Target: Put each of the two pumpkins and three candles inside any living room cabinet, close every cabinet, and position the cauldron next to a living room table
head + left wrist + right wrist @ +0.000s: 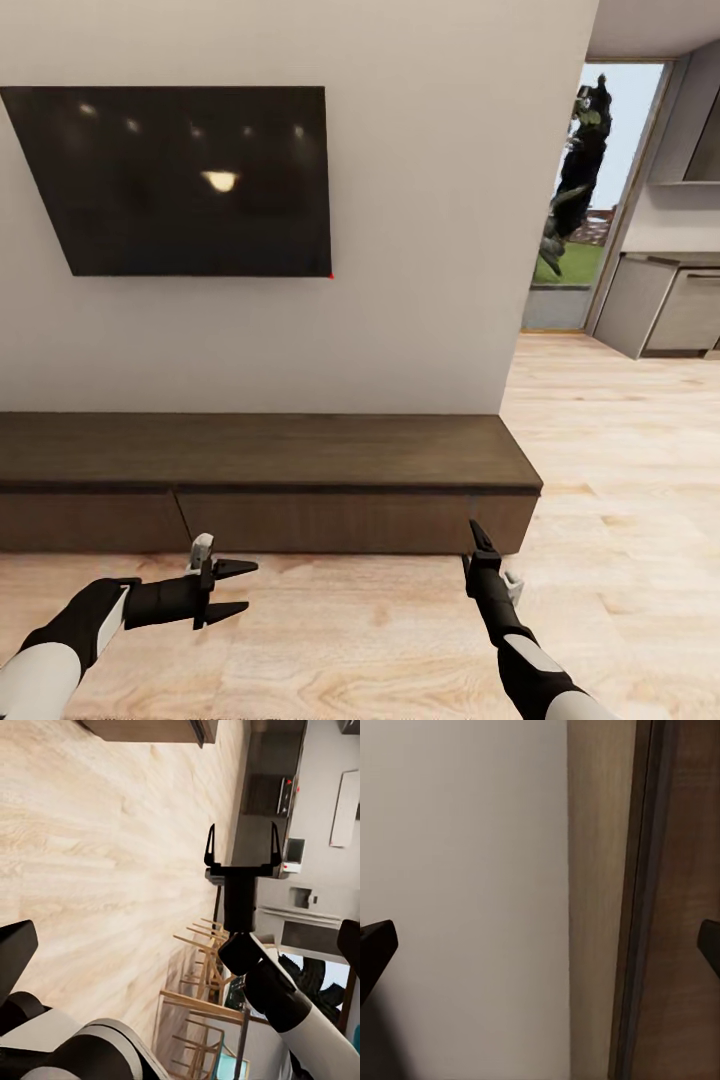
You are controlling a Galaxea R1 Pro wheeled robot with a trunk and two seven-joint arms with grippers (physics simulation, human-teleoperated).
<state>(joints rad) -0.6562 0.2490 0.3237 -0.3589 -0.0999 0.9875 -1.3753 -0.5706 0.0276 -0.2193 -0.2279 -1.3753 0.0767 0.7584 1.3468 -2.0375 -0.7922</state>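
Note:
The cabinet is a long, low dark-brown unit standing against the wall, and its flat drawer fronts look shut. My left gripper hovers open over the floor in front of it, pointing sideways, with nothing between its fingers. My right gripper points at the cabinet's right drawer front, close to it and empty. The left wrist view shows the right gripper with its two fingertips spread apart. In the right wrist view the cabinet is close ahead, beside the pale wall.
A dark TV hangs on the wall above the cabinet. Right of the wall's end, light wood floor runs toward a glass door and grey kitchen units. Wooden chairs stand off to my right.

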